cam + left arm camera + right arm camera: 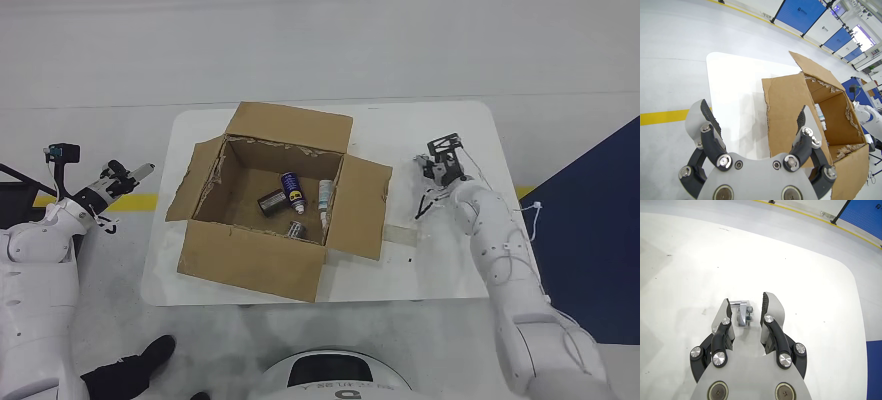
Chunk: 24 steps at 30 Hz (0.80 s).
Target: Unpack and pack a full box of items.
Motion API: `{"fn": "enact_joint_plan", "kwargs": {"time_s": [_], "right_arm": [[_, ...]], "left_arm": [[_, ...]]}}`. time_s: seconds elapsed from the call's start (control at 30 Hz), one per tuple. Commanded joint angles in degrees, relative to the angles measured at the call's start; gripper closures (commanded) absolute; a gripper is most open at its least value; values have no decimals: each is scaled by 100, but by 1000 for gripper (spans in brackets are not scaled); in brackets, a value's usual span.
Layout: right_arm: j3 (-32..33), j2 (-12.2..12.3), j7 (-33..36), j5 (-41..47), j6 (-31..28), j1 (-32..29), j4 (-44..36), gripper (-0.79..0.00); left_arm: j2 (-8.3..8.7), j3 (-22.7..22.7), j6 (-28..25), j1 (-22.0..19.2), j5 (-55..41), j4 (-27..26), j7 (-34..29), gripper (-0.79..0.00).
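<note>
Your right end effector [746, 306], spread apart, straddles the metal bracket [743, 316]; close off-centre and it may skid away. Your left end effector [753, 113] hangs spread apart, empty.

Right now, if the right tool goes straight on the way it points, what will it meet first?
Most likely the small metal bracket, which lies on the white table and sits in the gap of the open right tool. How far off it is cannot be judged well.
</note>
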Motion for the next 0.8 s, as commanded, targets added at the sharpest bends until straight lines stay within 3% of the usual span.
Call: {"fn": "enact_joint_plan", "kwargs": {"time_s": [0.0,0.17,0.23,0.27,0.53,0.77], "right_arm": [[-49,-3,43,-58,47,80,146,-354],[-252,-28,55,-269,152,203,346,-277],[-328,-41,59,-352,255,235,373,-135],[-361,-47,57,-380,298,244,379,0],[-385,-28,-342,-441,676,34,101,0],[-104,38,-891,0,697,-533,-782,0]], "left_arm": [[0,0,0,0,0,0,0,-785],[0,0,0,0,0,0,0,-785],[0,0,0,0,0,0,0,-785],[0,0,0,0,0,0,0,-785],[0,0,0,0,0,0,0,-785],[0,0,0,0,0,0,0,-785]]}}
